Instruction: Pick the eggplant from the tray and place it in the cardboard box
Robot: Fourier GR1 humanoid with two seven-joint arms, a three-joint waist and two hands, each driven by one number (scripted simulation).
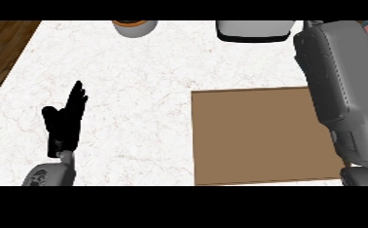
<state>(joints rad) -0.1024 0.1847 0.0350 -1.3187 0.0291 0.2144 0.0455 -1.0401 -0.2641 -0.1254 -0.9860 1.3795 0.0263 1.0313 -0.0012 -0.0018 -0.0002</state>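
Tabletop (pixel 144 76): white marbled surface, with a strip of dark wood floor (pixel 14 42) showing past its far left corner.

Tray (pixel 251 134): flat brown panel at the near right of the tabletop, its surface bare where visible. Its right portion is covered by the right forearm (pixel 334 90). No eggplant can be made out on the exposed part; whether it lies under the forearm cannot be told.

Far edge, left of centre: a grey cup-like container (pixel 134 27) with an orange-brown interior, cut off by the view's upper limit; contents not discernible. Far edge, right of centre: a white and grey vessel with a dark rim (pixel 253 30), also cut off; interior not visible.

Left hand (pixel 64 120): black, at the near left, fingers straight and together pointing far, thumb apart, holding nothing, resting well clear of the tray.

Right hand: hidden beyond the grey forearm, which runs from the near right edge toward the far right corner; its fingers do not show.
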